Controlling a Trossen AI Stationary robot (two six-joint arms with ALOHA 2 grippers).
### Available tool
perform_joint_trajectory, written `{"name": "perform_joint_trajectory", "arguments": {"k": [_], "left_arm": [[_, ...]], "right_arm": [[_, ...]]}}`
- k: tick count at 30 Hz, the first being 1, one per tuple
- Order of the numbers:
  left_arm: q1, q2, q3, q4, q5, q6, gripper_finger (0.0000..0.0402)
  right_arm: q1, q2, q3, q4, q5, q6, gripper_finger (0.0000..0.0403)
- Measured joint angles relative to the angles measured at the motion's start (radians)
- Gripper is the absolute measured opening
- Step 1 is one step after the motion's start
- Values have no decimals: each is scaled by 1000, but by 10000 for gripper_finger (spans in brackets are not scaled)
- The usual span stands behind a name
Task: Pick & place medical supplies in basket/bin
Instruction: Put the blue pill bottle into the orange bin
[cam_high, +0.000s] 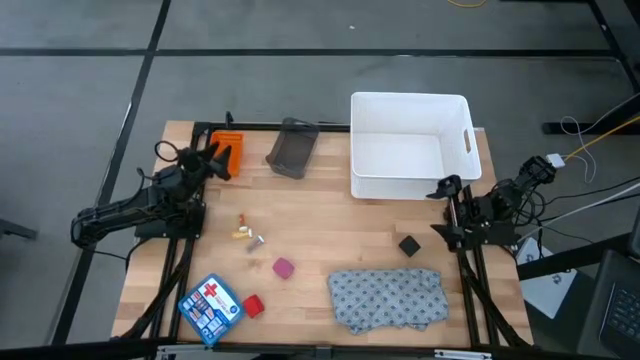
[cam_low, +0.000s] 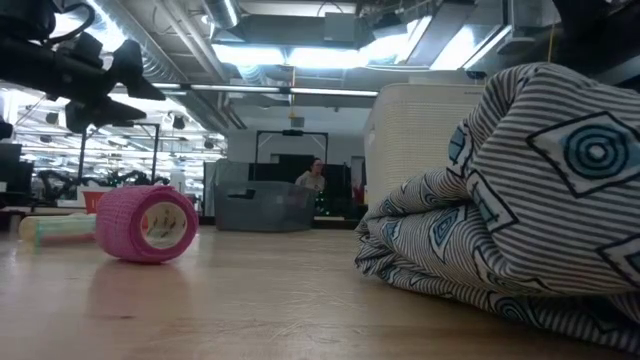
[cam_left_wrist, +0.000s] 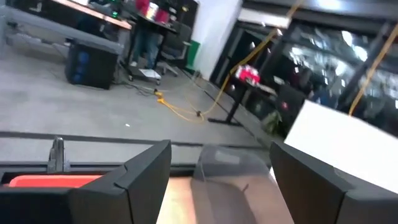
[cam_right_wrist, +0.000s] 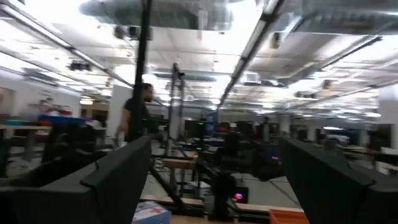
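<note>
On the wooden table lie tiny tan and white vials (cam_high: 246, 233), a pink roll (cam_high: 284, 267), a red roll (cam_high: 252, 305), a small black block (cam_high: 408, 245) and a crumpled grey patterned cloth (cam_high: 388, 297). In the low view the pink roll (cam_low: 148, 224) lies on its side, with the cloth (cam_low: 520, 200) close to the camera. My left gripper (cam_high: 218, 160) (cam_left_wrist: 221, 149) hovers open at the far left, beside an orange object (cam_high: 228, 150). My right gripper (cam_high: 445, 188) (cam_right_wrist: 216, 146) is open at the right edge, next to the white basket (cam_high: 410, 145).
A grey bin (cam_high: 292, 148) stands left of the white basket at the far edge. A blue and white first-aid box (cam_high: 210, 308) lies near the front left corner. Bare wood shows in the table's middle. A person (cam_right_wrist: 137, 112) stands in the room beyond.
</note>
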Motion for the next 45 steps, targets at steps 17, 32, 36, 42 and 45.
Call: {"name": "perform_joint_trajectory", "arguments": {"k": [17, 32, 36, 42, 45], "left_arm": [[0, 0, 1, -61, 266, 310, 270], [0, 0, 142, -75, 444, 447, 270], [0, 0, 143, -78, 443, 445, 270], [0, 0, 143, -86, 438, 443, 270], [0, 0, 143, -101, 424, 436, 270]], "right_arm": [[0, 0, 0, 26, 65, 71, 352], [0, 3, 0, 4, 55, 140, 352], [0, 3, 0, 4, 15, 155, 352], [-2, 3, 0, 6, 24, 246, 352], [-6, 3, 0, -1, 167, 173, 352]]}}
